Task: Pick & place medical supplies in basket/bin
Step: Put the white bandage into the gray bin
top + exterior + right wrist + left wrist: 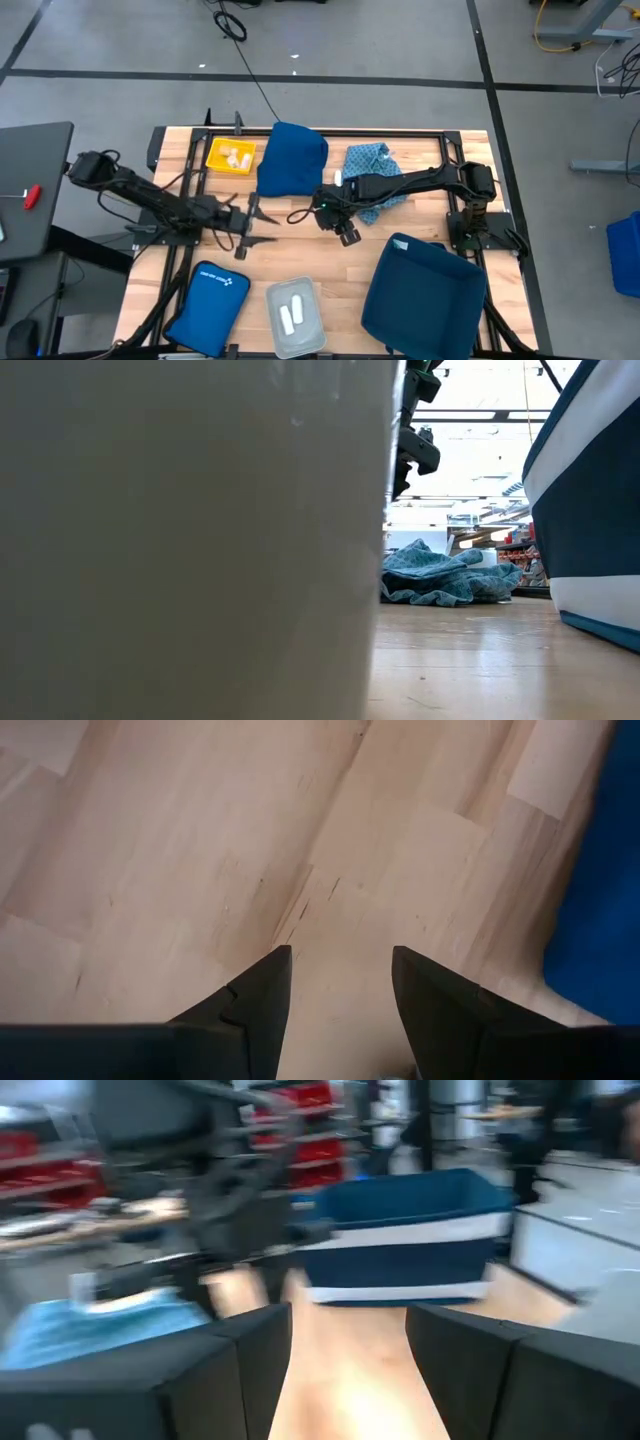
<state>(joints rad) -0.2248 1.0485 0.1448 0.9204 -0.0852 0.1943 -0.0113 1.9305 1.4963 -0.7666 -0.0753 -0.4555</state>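
**Ana:** Starting with the medical supplies: two white rolls (293, 316) lie in the clear tray (275, 300) at the near edge of the table, and a few small white pieces (236, 155) sit in the yellow bin (214, 163) at the far left. Neither gripper holds any of them.

**Ben:** And the grippers themselves?

**Ana:** The right gripper (347, 236) hangs over bare wood at mid-table, its fingers (255, 995) spread apart with nothing between them. The left gripper (262, 226) points across the table from the left, fingers (245, 1355) likewise parted and empty.

**Ben:** What surrounds them?

**Ana:** A folded blue cloth (290, 160) and a crumpled patterned cloth (372, 165) lie behind the right arm, the large blue bin (425, 290) stands at the near right, and a blue zip pouch (212, 297) lies at the near left.

**Ben:** So what might fail?

**Ana:** Probably a collision: the two grippers are close at mid-table, so both reaching for the tray could cross paths. The rolls lie side by side, touching or nearly so, so a pinch could catch both or nudge one away. The tray looks light, and a low approach may clip its rim and shove it off the edge.
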